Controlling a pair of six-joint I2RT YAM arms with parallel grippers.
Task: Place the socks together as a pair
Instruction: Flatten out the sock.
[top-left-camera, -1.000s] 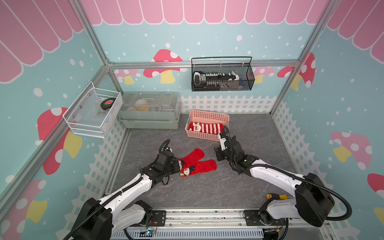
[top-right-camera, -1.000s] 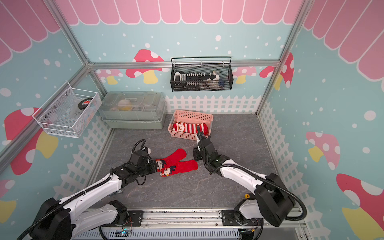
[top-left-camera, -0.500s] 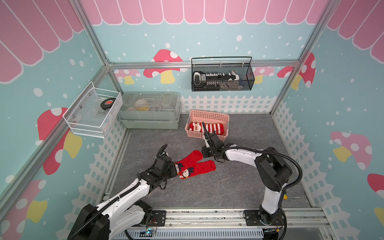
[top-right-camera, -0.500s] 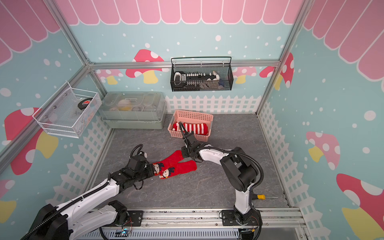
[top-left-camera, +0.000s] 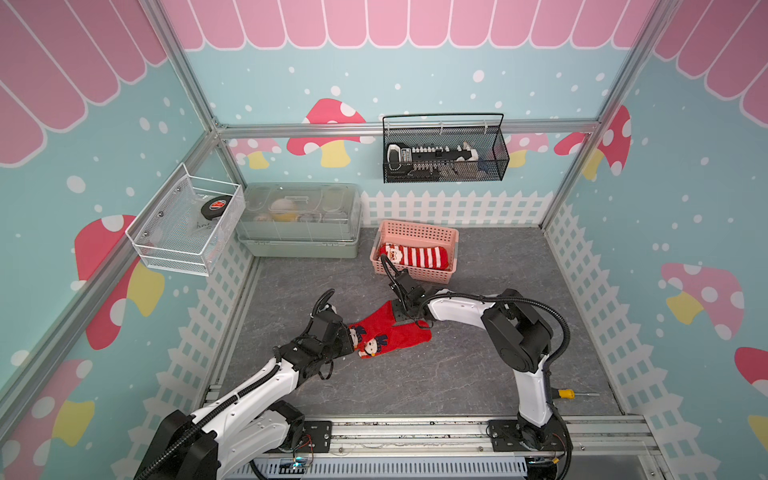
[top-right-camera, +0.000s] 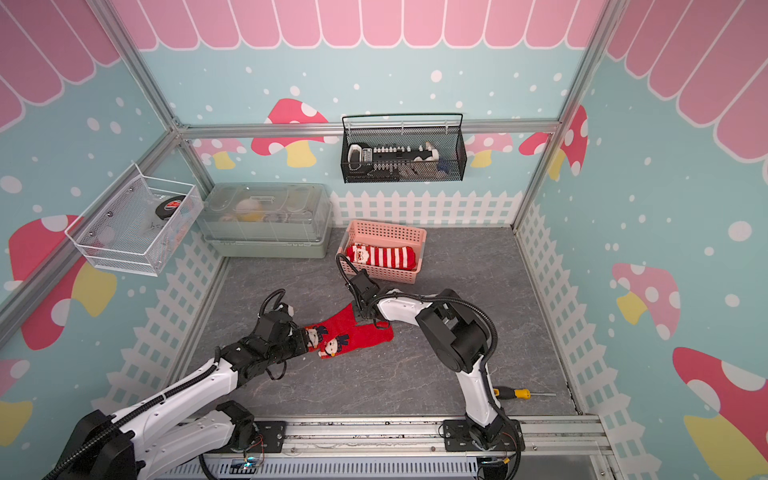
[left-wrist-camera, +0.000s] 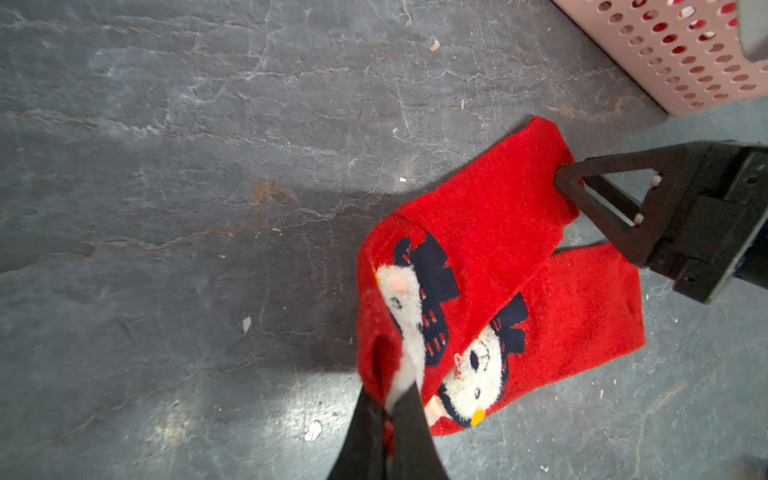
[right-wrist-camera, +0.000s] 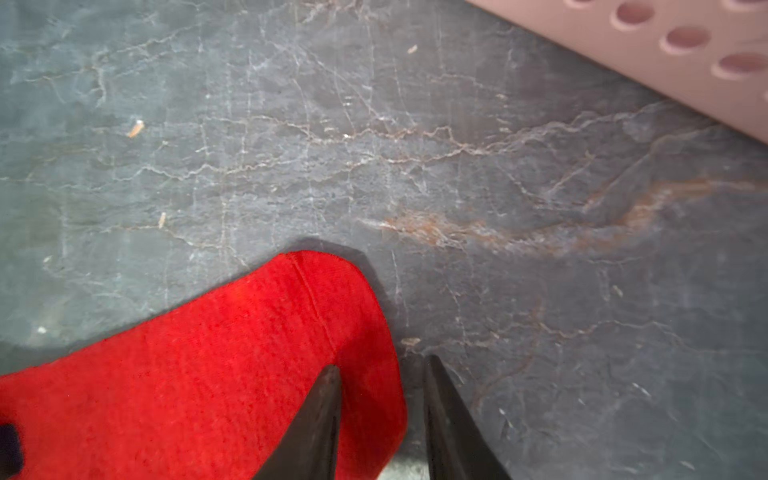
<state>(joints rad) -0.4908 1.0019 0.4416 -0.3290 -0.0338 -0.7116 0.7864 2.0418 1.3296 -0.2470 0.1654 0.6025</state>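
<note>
Two red socks with doll faces lie overlapped on the grey floor in both top views. The upper sock (top-left-camera: 380, 322) (top-right-camera: 338, 322) (left-wrist-camera: 490, 216) crosses the lower sock (top-left-camera: 405, 338) (top-right-camera: 368, 336) (left-wrist-camera: 582, 307). My left gripper (top-left-camera: 351, 338) (top-right-camera: 306, 338) (left-wrist-camera: 390, 399) is shut on the upper sock's cuff. My right gripper (top-left-camera: 405, 313) (top-right-camera: 360, 313) (right-wrist-camera: 380, 370) stands slightly open at that sock's toe (right-wrist-camera: 249, 353). One of its fingers rests on the red cloth, the other on the floor. A third, striped Santa sock (top-left-camera: 419, 257) (top-right-camera: 382, 255) lies in the pink basket (top-left-camera: 415, 228) (top-right-camera: 386, 230).
The pink basket stands just behind the right gripper. A green lidded box (top-left-camera: 299, 224) sits at the back left. A yellow-handled screwdriver (top-left-camera: 567, 393) (top-right-camera: 515, 392) lies at the front right. Wire baskets hang on the back wall (top-left-camera: 444, 151) and the left wall (top-left-camera: 187, 224).
The right arm has swung in, and its gripper has moved left from beside the socks onto the upper sock's toe. The left gripper keeps its hold on the cuff and has drawn back slightly.
</note>
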